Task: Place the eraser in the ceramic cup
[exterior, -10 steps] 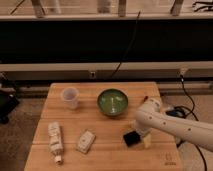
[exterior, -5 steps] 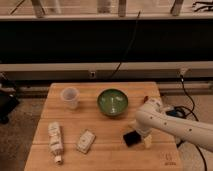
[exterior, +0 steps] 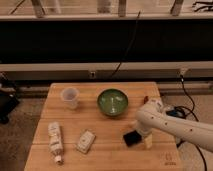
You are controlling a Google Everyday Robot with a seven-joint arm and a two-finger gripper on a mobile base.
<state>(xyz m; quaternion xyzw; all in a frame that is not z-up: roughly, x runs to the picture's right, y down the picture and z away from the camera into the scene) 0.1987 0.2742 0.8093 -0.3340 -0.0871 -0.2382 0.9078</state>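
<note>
The eraser point(exterior: 131, 138) is a flat black block lying on the wooden table point(exterior: 100, 125), right of centre near the front. My gripper point(exterior: 144, 139) is at the end of the white arm that reaches in from the right. It is low over the table, right against the eraser's right side. The ceramic cup point(exterior: 70, 97) is a small pale cup standing upright at the table's back left, far from the gripper.
A green bowl point(exterior: 112, 102) stands at the back centre, between cup and gripper. A white rectangular packet point(exterior: 86, 141) and a pale tube point(exterior: 54, 141) lie at the front left. A small dark red object point(exterior: 145, 99) sits behind the arm. Cables hang off the right.
</note>
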